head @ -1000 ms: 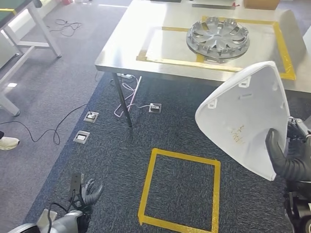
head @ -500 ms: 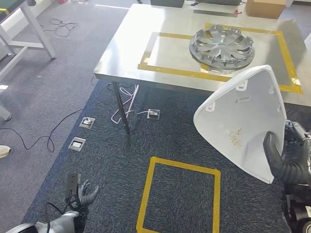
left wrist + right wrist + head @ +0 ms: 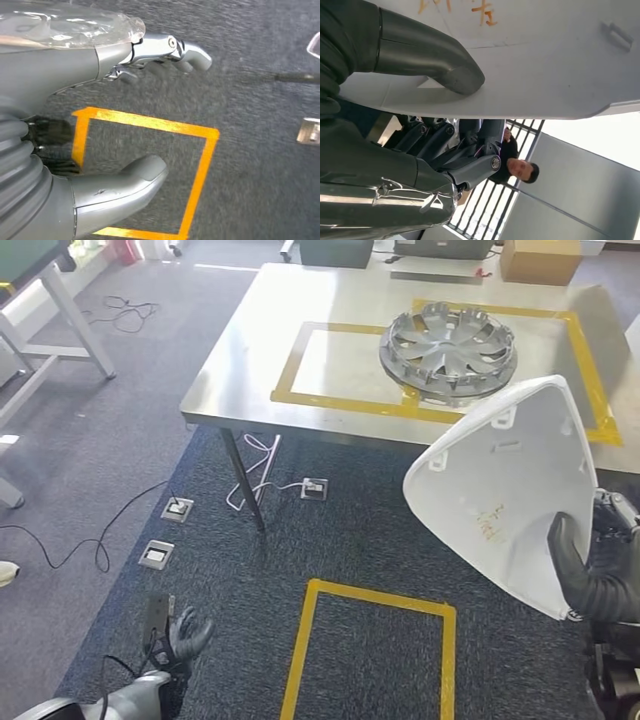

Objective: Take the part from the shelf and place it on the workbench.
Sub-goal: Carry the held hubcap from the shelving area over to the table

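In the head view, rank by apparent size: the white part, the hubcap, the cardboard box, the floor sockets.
1. White part, though it is nearest the camera.
2. Hubcap.
3. Cardboard box, cut off by the frame.
4. Floor sockets, all alike.

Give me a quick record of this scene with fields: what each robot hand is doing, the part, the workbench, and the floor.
right robot hand: grips the white panel part by its lower edge, thumb pressed on its face
left robot hand: low over the carpet, fingers apart, holds nothing
white panel part: in the air, short of the workbench, orange marks on its face
workbench: yellow tape frames; a silver wheel cover lies on it
floor: yellow tape square on dark carpet, cables under the bench
task state: part not yet set down
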Tool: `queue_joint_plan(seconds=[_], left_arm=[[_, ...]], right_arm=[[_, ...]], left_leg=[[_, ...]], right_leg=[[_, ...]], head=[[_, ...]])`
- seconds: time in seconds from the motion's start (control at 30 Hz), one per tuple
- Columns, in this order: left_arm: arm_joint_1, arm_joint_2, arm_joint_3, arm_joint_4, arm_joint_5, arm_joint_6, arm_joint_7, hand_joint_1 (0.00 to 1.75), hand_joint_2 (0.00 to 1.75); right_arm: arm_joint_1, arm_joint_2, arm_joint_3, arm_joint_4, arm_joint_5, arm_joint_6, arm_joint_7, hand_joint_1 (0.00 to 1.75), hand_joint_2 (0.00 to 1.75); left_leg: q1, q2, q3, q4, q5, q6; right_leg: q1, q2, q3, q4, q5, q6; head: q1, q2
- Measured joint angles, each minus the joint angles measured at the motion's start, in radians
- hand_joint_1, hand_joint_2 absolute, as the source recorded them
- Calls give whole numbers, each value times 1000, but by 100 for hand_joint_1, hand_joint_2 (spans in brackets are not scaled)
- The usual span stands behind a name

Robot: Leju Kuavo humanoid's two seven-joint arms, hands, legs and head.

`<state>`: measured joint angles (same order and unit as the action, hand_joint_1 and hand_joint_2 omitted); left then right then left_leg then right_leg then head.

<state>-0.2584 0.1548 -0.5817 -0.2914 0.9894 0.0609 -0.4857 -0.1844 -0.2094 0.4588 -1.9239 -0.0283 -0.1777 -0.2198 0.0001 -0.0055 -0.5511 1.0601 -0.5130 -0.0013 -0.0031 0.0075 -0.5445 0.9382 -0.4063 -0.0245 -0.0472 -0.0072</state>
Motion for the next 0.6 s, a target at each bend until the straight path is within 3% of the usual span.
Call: queue_joint_plan(seconds=[0.07, 0.1, 0.13, 0.17, 0.23, 0.3, 0.4, 0.47, 0.5, 0.6], left_arm=[[-3, 0, 0, 0, -1, -1, 2, 0, 175], [-2, 0, 0, 0, -2, -1, 3, 0, 175], [0, 0, 0, 0, -2, -1, 3, 0, 175], [1, 1, 0, 0, -2, -1, 4, 0, 175], [0, 2, 0, 0, -2, -1, 4, 0, 175], [-3, 3, 0, 0, -2, -1, 5, 0, 175], [-2, 3, -1, 0, -2, -4, 7, 0, 175], [-4, 2, 0, 0, -2, -7, 7, 0, 175], [-5, 2, 0, 0, -2, -7, 7, 0, 175], [-5, 2, -1, 0, -2, -7, 7, 0, 175]], right_arm=[[2, 0, 0, -2, 2, 0, 1, 175, 175], [4, 0, 0, -2, 3, 0, 1, 175, 175], [7, 0, 0, -2, 3, 0, 1, 175, 175], [9, 0, 0, -2, 4, 0, 2, 175, 175], [10, 0, 0, -2, 4, 0, 2, 175, 175], [9, 0, 0, -2, 4, 0, 1, 175, 175], [10, 0, -2, -2, 7, 0, -2, 175, 175], [9, 0, -2, -2, 9, 0, -6, 175, 175], [8, 0, -3, -2, 10, 0, -6, 175, 175], [10, 0, -5, 3, 11, 0, -7, 175, 175]], left_leg=[[4, 0, -89, 140, -52, -10], [6, 0, -126, 187, -62, -13], [7, 0, -148, 200, -52, -15], [8, 0, -149, 172, -20, -15], [9, 1, -106, 29, 81, -12], [6, 2, -68, -85, 123, -4], [6, 1, -54, -108, 121, 14], [8, 1, -38, -112, 118, 25], [9, 0, -29, -113, 114, 30], [7, 0, -11, -112, 97, 37]], right_leg=[[0, 0, 5, -1, -7, -3], [0, 1, 9, -1, -11, -4], [0, 2, 14, -1, -17, -3], [-1, 3, 22, -1, -23, -2], [-1, 4, 40, -1, -38, 4], [2, 5, 48, 0, -51, 14], [5, 6, 51, 7, -64, 31], [3, 3, 42, 43, -86, 40], [2, 1, 20, 89, -107, 44], [0, -1, -89, 279, -170, 53]], head=[[-3, 0], [-3, 0], [-4, 0], [-6, 0], [-8, 0], [-9, 0], [-7, 0], [-5, 0], [-3, 0], [2, 0]])
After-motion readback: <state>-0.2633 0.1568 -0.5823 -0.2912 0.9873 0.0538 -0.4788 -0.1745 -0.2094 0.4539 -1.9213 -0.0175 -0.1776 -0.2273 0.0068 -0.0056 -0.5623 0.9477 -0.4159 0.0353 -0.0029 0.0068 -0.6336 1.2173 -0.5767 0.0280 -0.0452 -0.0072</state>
